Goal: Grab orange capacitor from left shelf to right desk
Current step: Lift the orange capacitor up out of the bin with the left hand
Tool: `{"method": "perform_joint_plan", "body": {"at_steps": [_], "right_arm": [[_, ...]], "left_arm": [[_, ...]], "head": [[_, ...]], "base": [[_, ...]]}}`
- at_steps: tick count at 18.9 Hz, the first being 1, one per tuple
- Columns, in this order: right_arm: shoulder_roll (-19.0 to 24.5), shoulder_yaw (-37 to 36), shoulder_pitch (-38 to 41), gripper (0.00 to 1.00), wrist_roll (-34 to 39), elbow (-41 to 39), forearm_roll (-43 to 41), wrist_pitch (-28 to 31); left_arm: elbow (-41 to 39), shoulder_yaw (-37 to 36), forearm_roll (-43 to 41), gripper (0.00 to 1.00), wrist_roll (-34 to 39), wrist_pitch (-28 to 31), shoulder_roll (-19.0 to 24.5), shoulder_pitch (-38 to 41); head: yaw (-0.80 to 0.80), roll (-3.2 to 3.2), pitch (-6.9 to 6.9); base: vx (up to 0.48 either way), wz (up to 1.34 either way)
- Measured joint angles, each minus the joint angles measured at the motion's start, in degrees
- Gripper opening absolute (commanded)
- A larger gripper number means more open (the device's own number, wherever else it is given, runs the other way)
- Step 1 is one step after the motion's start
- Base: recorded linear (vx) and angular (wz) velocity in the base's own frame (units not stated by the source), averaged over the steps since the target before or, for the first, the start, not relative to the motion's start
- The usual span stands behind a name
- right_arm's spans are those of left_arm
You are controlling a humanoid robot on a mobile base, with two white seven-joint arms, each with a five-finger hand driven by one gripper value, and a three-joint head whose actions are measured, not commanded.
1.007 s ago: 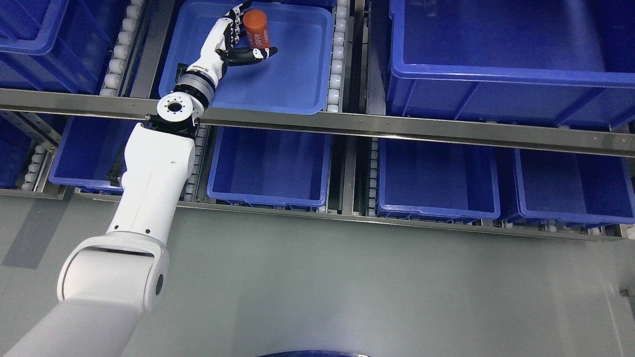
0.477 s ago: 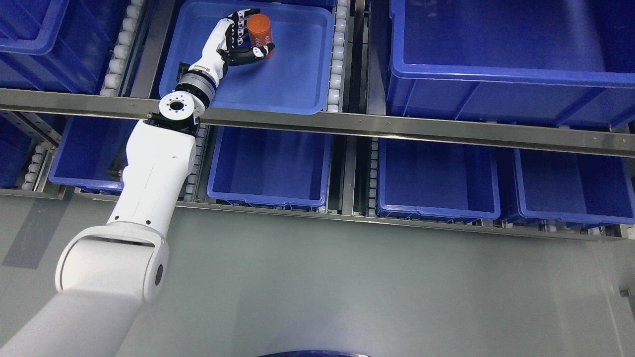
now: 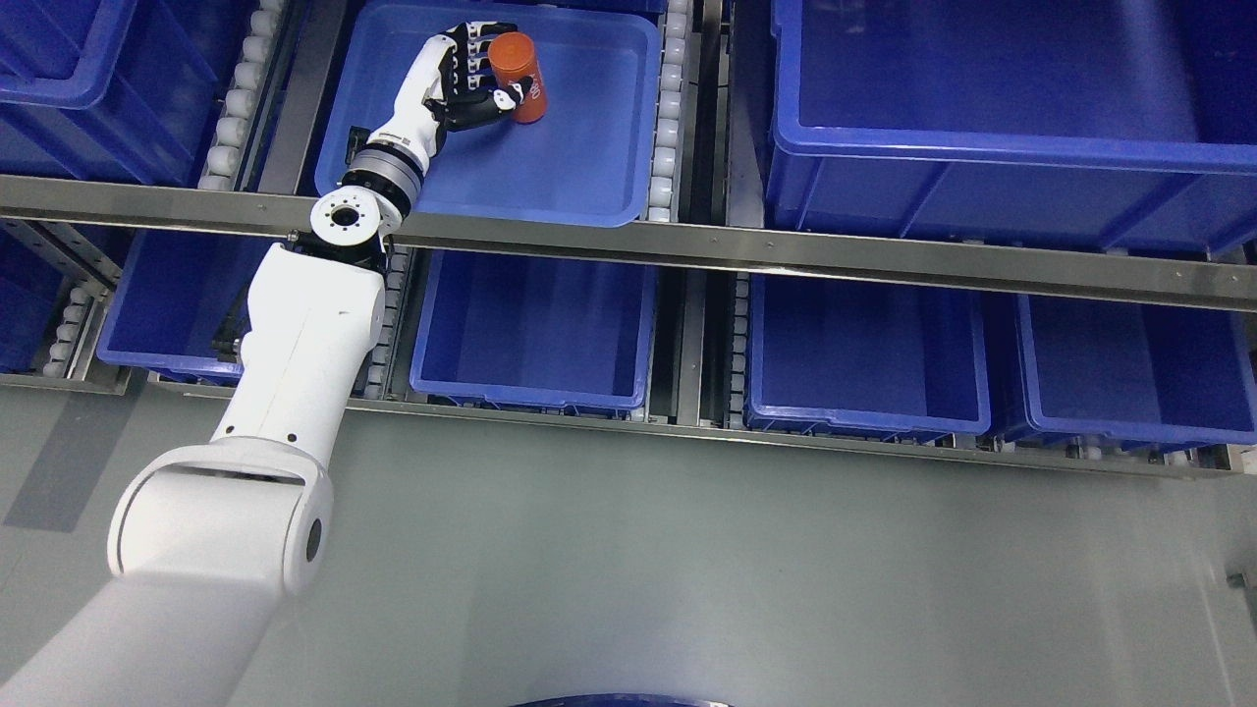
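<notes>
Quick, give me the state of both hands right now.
Left hand: closed around the orange capacitor inside the blue bin on the upper shelf.
Right hand: not in view.

Orange capacitor (image 3: 518, 65) — white-and-black left hand (image 3: 469, 83) — pale blue tray (image 3: 579, 187), grey rail (image 3: 786, 250).

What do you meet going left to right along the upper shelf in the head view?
Dark blue bin → left hand → orange capacitor, both in the shallow blue tray → large blue bin.
</notes>
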Motion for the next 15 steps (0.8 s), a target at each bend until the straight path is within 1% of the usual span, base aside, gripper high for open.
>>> {"method": "perform_joint_plan", "body": {"at_steps": [3, 7, 9, 11, 15], "right_arm": [[0.0, 0.0, 0.0, 1.00, 0.0, 0.0, 0.0, 0.0], [0.0, 0.0, 0.0, 1.00, 0.0, 0.0, 0.0, 0.0], [0.0, 0.0, 0.0, 1.00, 0.0, 0.0, 0.0, 0.0], [0.0, 0.0, 0.0, 1.00, 0.0, 0.0, 0.0, 0.0], [0.0, 0.0, 0.0, 1.00, 0.0, 0.0, 0.0, 0.0]], "left_arm": [[0.4, 1.0, 0.3, 0.00, -0.3, -2.4, -0.3, 0.1], [-1.7, 2.8, 1.5, 0.01, -2.4, -8.2, -0.6, 0.6], [-4.6, 3.5, 2.3, 0.01, -3.3, -9.6, -0.7, 1.6], [-9.8, 4.3, 3.3, 0.01, -3.9, -11.5, -0.9, 3.8], [-20.4, 5.0, 5.1, 0.01, -4.2, -19.2, -1.0, 10.1]], "head": [[0.00, 0.00, 0.00], [0.00, 0.00, 0.00], [0.00, 0.00, 0.00], [0.00, 0.00, 0.00], [0.00, 0.00, 0.00]], "base": [[0.000, 0.00], [0.000, 0.00], [0.000, 0.00], [0.000, 0.00], [0.000, 0.00]]}}
